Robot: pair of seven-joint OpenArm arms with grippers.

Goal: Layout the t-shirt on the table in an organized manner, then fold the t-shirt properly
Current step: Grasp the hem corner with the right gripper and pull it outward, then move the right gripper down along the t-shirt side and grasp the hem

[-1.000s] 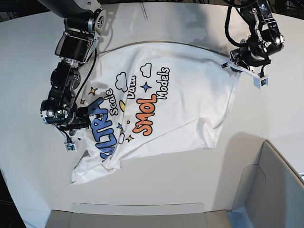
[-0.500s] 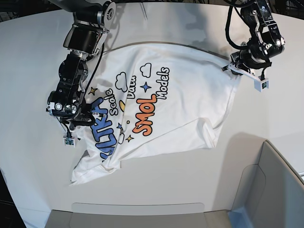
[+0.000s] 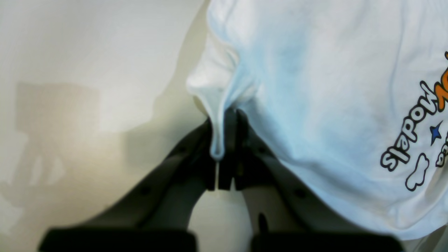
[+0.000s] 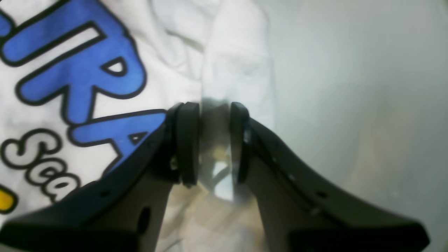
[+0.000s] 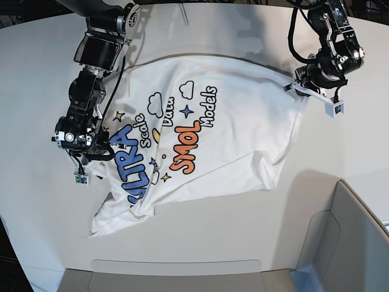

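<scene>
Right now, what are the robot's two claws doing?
Left gripper: shut on a pinch of the t-shirt edge.
Right gripper: jaws partly apart with t-shirt cloth between them; a firm hold cannot be told.

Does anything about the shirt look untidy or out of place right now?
Yes. The t-shirt lies askew on the table, its print running diagonally. Its lower corner near the "ULTRA" lettering is bunched and folded over, and the hem below "SMOL" is wrinkled.

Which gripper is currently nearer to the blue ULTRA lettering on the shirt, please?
The right. The right gripper sits at the shirt's edge right beside the blue ULTRA lettering; the left gripper pinches the opposite corner, far across the shirt.
</scene>
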